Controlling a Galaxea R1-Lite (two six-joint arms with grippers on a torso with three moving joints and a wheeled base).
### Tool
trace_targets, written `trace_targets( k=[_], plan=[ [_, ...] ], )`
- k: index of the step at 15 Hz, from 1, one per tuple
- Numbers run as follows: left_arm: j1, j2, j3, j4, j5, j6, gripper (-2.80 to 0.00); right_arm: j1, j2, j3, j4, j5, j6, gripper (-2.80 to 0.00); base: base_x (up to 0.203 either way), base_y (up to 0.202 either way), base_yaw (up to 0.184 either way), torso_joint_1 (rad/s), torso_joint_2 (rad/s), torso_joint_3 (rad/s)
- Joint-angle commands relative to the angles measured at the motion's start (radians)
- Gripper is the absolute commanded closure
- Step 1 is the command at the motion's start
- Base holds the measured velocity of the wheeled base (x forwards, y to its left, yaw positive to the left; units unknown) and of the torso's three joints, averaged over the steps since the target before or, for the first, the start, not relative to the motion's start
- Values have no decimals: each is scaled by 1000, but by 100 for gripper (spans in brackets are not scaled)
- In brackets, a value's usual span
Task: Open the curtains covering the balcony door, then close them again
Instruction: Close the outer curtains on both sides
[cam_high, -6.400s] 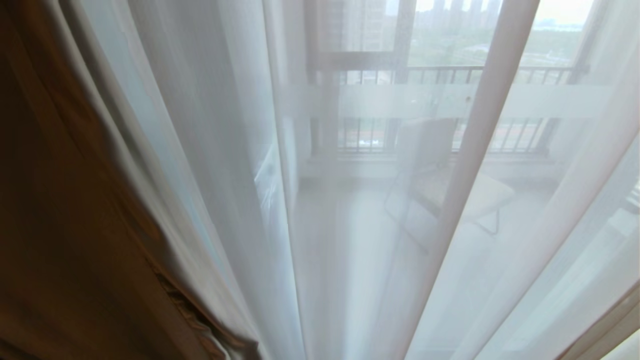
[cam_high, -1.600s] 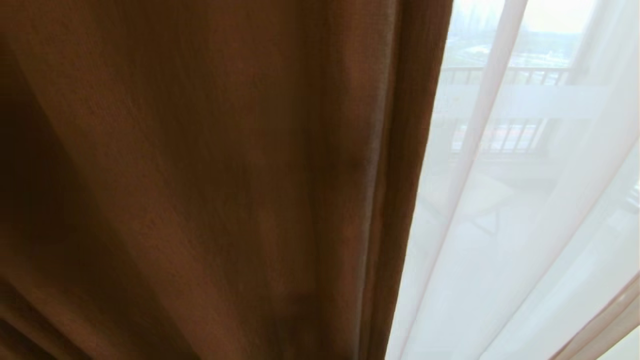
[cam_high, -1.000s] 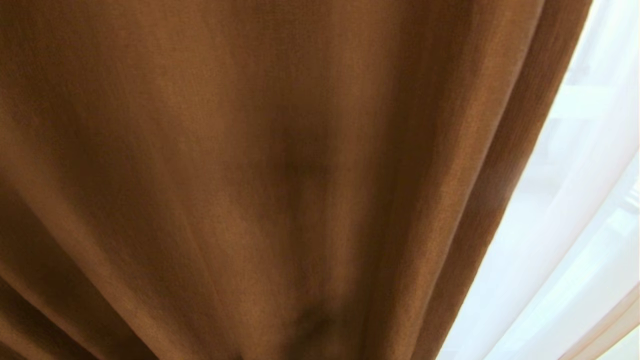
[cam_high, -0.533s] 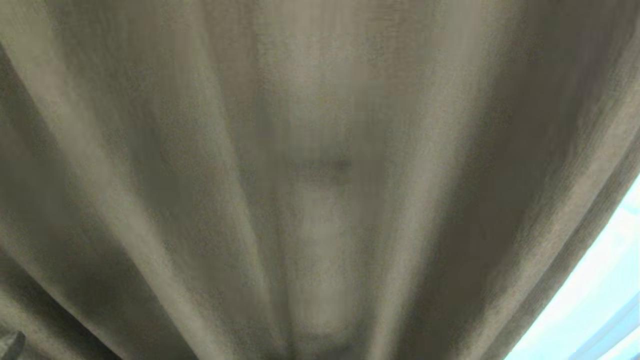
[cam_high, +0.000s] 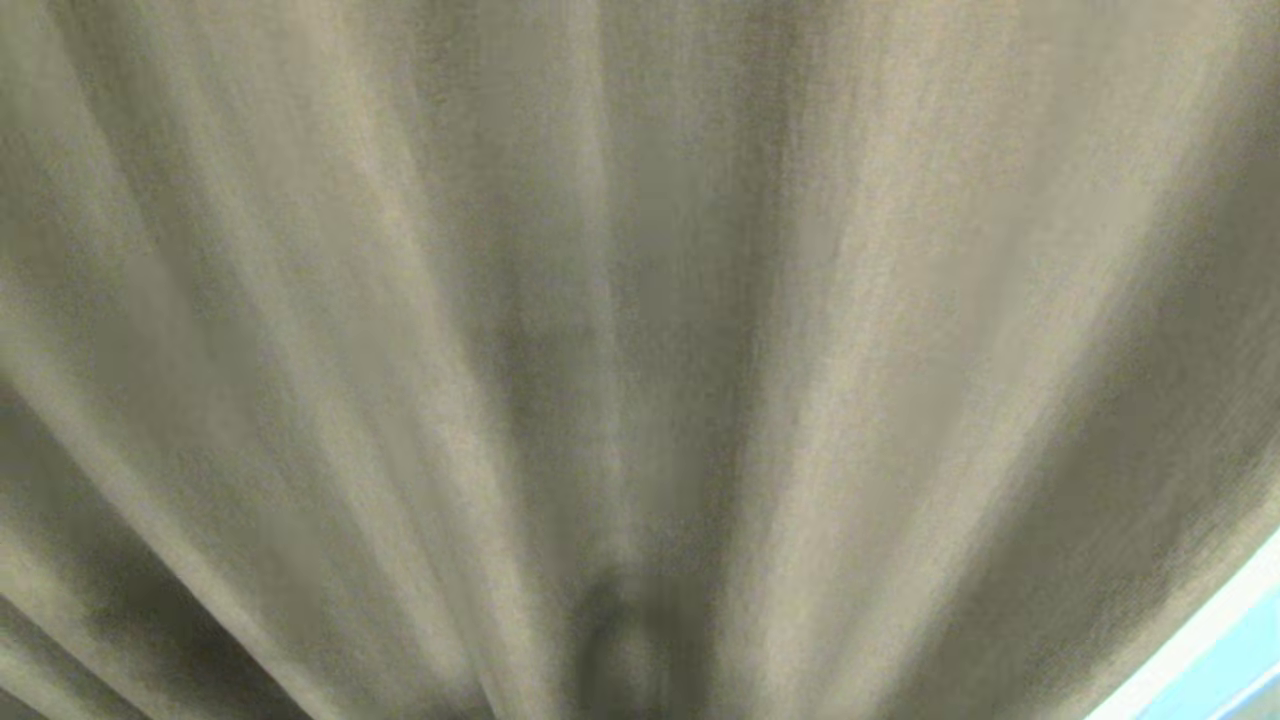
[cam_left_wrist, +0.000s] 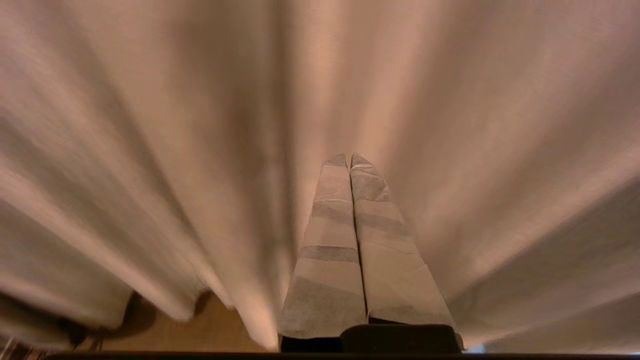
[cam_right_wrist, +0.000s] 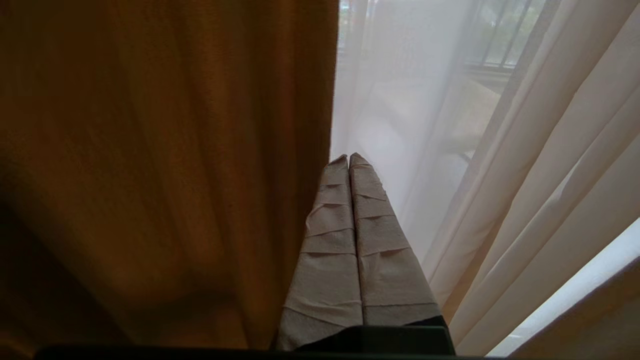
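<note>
Beige drape (cam_high: 640, 300) filling head view, left end effector (cam_left_wrist: 349, 159) closed (empty), right end effector (cam_right_wrist: 349, 158) closed beside sheers (cam_right_wrist: 400, 125)

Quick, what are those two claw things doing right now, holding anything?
Left gripper: shut, holding nothing, tips against the drape.
Right gripper: shut, holding nothing, pointing at the sheer.
</note>
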Motion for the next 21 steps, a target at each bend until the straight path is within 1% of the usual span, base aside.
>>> trace_targets(
  k=[1,4,6,7,8,21],
  plan=[
    [4,-103,0,2,1,3,0,0,0,0,0,1,-1,0,0,0,0,0,0,0],
    [13,-233,-1,5,0,15,0,0,0,0,0,1,-1,0,0,0,0,0,0,0],
    [12,-239,0,12,-9,81,0,0,0,0,0,1,-1,0,0,0,0,0,0,0],
    [12,-239,-2,16,-22,102,0,0,0,0,0,1,-1,0,0,0,0,0,0,0],
    [12,-239,0,16,-25,108,0,0,0,0,0,1,-1,0,0,0,0,0,0,0],
    [12,-239,0,17,-23,105,0,0,0,0,0,1,-1,0,0,0,0,0,0,0]
  ],
)
